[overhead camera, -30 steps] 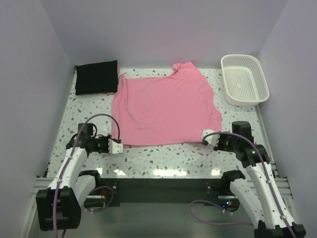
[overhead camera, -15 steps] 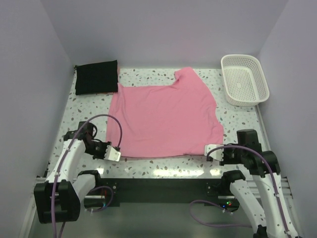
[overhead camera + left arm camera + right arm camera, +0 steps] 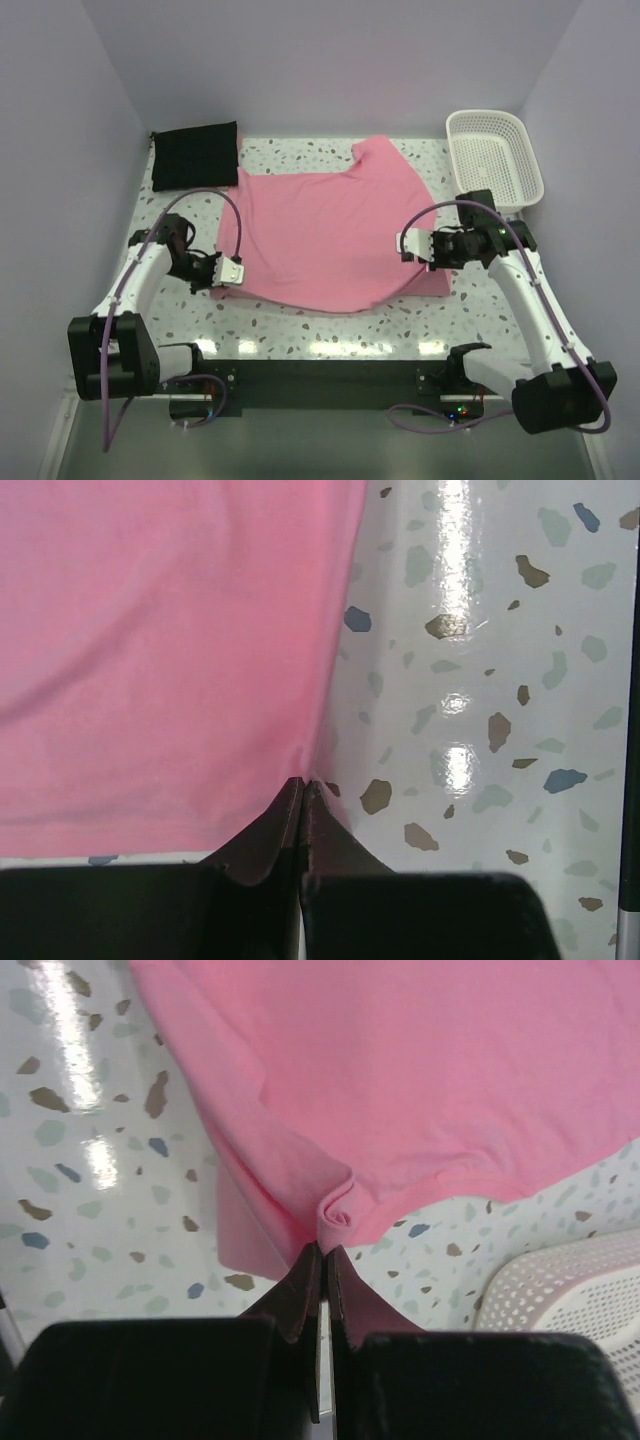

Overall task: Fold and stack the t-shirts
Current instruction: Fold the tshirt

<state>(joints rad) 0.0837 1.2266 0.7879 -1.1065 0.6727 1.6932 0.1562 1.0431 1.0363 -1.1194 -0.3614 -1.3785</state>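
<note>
Moved: pink t-shirt (image 3: 330, 225) near hem, carried from the tabletop (image 3: 300, 322) front edge toward the far side.
Left claw (image 3: 236, 271): clenched on left hem corner.
Right claw (image 3: 405, 243): clenched on bunched right corner, further in, over the shirt.
Black t-shirt (image 3: 195, 155): folded, far-left corner.
Meaning: first fold probably under way; stacking not yet done.

Both arms are reaching inward over the counter (image 3: 330, 310); the left pincer (image 3: 243, 270) and right pincer (image 3: 401, 243) are clamping tight, each pinching the pink t-shirt (image 3: 330, 230).
</note>
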